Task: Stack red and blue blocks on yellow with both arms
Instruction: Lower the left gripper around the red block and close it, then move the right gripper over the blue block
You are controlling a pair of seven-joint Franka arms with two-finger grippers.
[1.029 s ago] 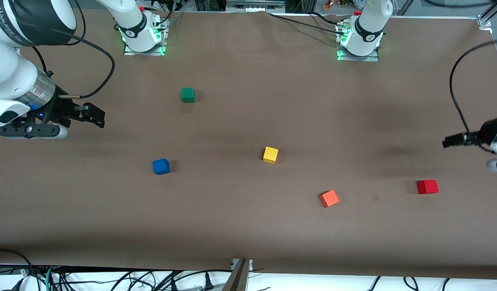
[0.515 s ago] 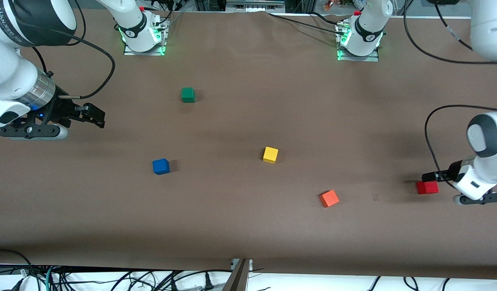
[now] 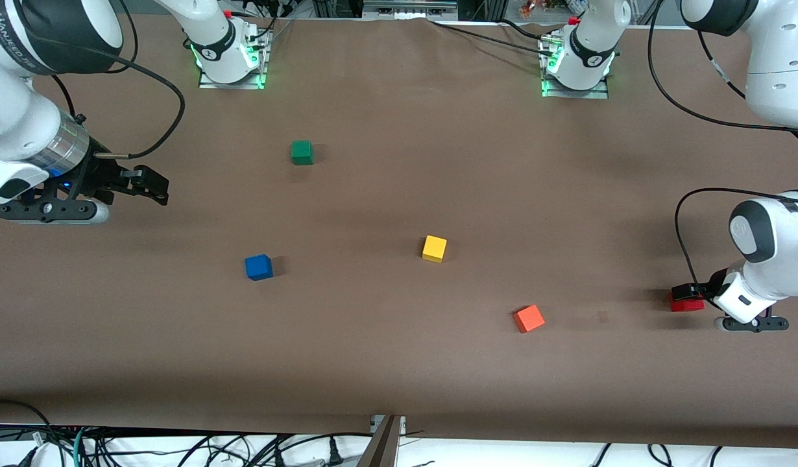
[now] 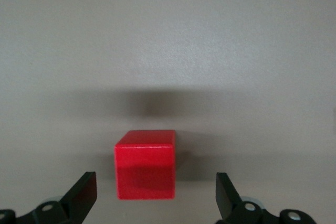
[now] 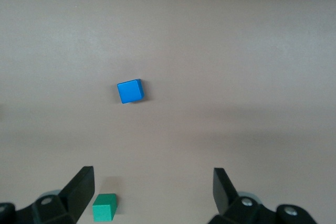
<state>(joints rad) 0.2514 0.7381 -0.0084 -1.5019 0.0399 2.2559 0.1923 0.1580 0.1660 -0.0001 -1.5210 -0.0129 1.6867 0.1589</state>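
Observation:
The red block (image 3: 686, 303) sits on the table at the left arm's end, nearer the front camera than the yellow cube (image 3: 434, 248). My left gripper (image 3: 686, 291) is low over it, open. In the left wrist view the red block (image 4: 145, 164) lies just ahead of the gap between the spread black fingers (image 4: 84, 195), untouched. The blue block (image 3: 258, 266) sits toward the right arm's end; it also shows in the right wrist view (image 5: 129, 91). My right gripper (image 3: 154, 187) is open and empty, up in the air at the right arm's end.
An orange-red cube (image 3: 529, 318) lies between the yellow and red ones, nearer the front camera. A green cube (image 3: 301, 152) sits nearer the robot bases; it also shows in the right wrist view (image 5: 104, 206). Cables hang off the table's front edge.
My left arm has swung in from the table's end and come down until its gripper is at the red block. The right arm and all the cubes have stayed still.

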